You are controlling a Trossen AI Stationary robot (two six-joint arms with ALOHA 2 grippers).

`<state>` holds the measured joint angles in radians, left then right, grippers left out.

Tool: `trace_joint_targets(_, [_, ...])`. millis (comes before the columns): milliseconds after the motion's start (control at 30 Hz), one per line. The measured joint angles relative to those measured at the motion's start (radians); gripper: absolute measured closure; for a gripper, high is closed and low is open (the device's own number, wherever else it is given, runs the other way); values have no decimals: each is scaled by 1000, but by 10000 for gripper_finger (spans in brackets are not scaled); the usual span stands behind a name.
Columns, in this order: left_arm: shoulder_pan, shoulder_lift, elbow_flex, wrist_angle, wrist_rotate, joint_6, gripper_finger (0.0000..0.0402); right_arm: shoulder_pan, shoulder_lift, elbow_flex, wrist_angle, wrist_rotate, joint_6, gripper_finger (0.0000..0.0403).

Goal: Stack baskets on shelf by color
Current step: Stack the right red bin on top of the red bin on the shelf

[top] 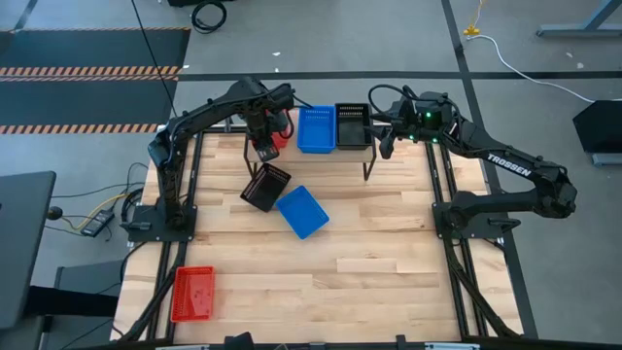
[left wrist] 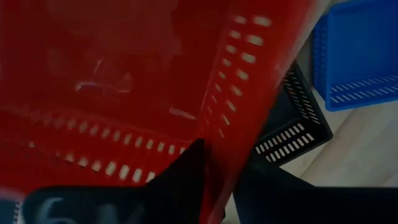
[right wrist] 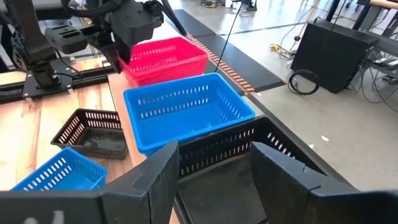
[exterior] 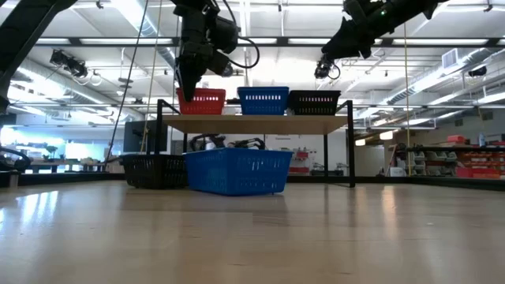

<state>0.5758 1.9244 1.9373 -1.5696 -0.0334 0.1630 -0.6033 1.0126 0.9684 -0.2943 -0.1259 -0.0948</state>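
The shelf [top: 321,156] stands at the desk's [top: 369,262] far edge, carrying three baskets in a row: a red basket [exterior: 200,102] at the left end, a blue basket [top: 316,129] in the middle and a black basket [top: 352,126] at the right end, each just beside the next. The left tool [top: 264,139] is at the red basket's near edge, with the rim between its fingers [left wrist: 186,180]; whether they press on the wall cannot be told. The right tool [right wrist: 214,168] hangs over the black basket, its fingers apart well above that basket's rim, not touching it. On the desk in front of the shelf a second black basket [top: 265,187] and a second blue basket [top: 302,211] lie tilted and touching each other. Another red basket [top: 192,294] sits alone at the near left corner, close to the desk's edge. The desk's right half and near middle are open wood.
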Motion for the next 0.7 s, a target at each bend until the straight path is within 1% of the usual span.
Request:
trace_joint_targets(100, [-1, 0, 0, 4, -1, 7, 361, 0, 0, 0, -2, 0, 0, 202])
trace_joint_targets(200, [-5, 0, 0, 6, -4, 36, 378, 0, 0, 0, -2, 0, 0, 202])
trace_joint_targets(300, [-15, 0, 0, 3, -4, 63, 380, 0, 0, 0, -2, 0, 0, 202])
trace_joint_targets(467, [-42, 0, 0, -4, 2, 120, 372, 0, 0, 0, -9, 0, -1, 202])
trace_joint_targets(700, [-68, -1, 0, -3, 5, 168, 381, 0, 0, 0, -10, 0, -1, 202])
